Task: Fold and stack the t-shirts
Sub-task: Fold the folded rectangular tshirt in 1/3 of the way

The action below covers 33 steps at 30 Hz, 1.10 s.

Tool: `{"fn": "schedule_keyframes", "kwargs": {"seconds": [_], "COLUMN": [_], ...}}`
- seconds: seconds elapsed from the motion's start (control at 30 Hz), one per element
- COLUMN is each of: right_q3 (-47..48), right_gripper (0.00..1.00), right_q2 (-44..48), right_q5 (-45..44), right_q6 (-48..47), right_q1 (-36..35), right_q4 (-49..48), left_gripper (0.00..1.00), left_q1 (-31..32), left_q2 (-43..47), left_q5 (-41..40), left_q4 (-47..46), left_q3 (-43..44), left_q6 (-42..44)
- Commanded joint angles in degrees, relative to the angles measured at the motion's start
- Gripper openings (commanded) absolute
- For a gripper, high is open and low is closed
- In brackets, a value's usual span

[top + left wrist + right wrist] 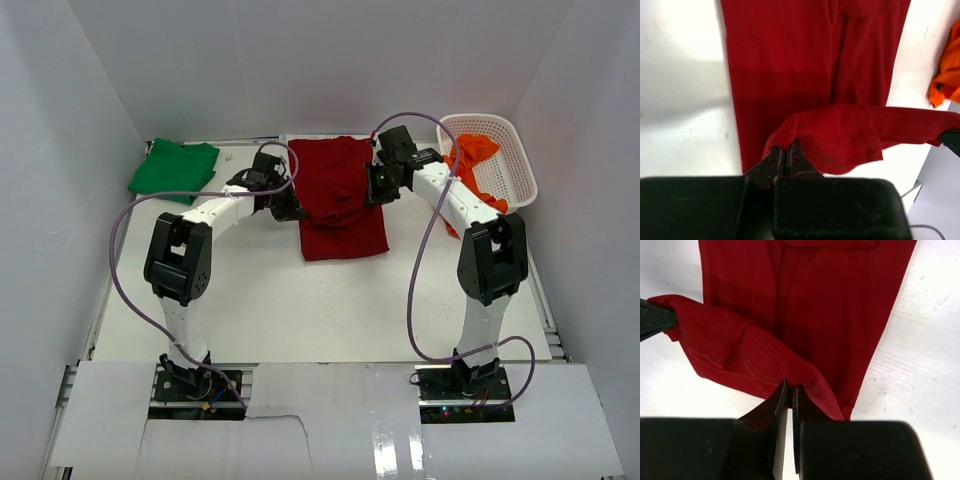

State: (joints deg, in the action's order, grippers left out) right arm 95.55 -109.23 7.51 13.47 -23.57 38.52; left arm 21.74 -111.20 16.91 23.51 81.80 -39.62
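Observation:
The dark red t-shirt [340, 195] lies as a long strip in the middle of the table, with its near end lifted. My left gripper [288, 207] is shut on the shirt's left lifted corner, seen in the left wrist view [787, 148]. My right gripper [381, 187] is shut on the right lifted corner, seen in the right wrist view [791, 388]. The raised edge hangs between them above the rest of the shirt [790, 70] [840, 310]. The bright green t-shirt [175, 168] lies folded at the far left. The orange t-shirt [475, 165] hangs out of the basket.
A white lattice basket [510, 150] stands at the far right against the wall. White walls close in the table on the left, the back and the right. A bit of the orange shirt [945, 75] shows in the left wrist view.

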Motion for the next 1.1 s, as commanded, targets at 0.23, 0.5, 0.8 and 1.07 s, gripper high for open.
{"fn": "schedule_keyframes", "kwargs": {"seconds": [0.23,0.5,0.8,1.07], "right_q3": [12.55,21.69,20.67,-10.7], "right_gripper": [0.08,0.09,0.73,0.68], "right_q2": [-9.06,-17.49,-14.99,1.29], "right_q5": [1.28,3.04,0.05,4.62], "right_q6": [-1.96,-2.58,-2.75,-1.08], "right_q1": [3.36,5.38,7.49,7.49], "right_q4": [2.87,3.49,-1.59,-8.2], "left_gripper": [0.0,0.12,0.98,0.98], "left_q1": [-1.96,-2.31,-3.54,-1.0], "left_q2": [-7.89,-12.81,-6.06,5.63], "left_q5": [1.72,1.46,-8.56,-3.55], "left_q4": [2.6,3.91,3.39,-1.78], "left_q3": [13.9,22.17,18.59,-5.2], "left_q6": [1.47,1.29,1.03,2.53]}}
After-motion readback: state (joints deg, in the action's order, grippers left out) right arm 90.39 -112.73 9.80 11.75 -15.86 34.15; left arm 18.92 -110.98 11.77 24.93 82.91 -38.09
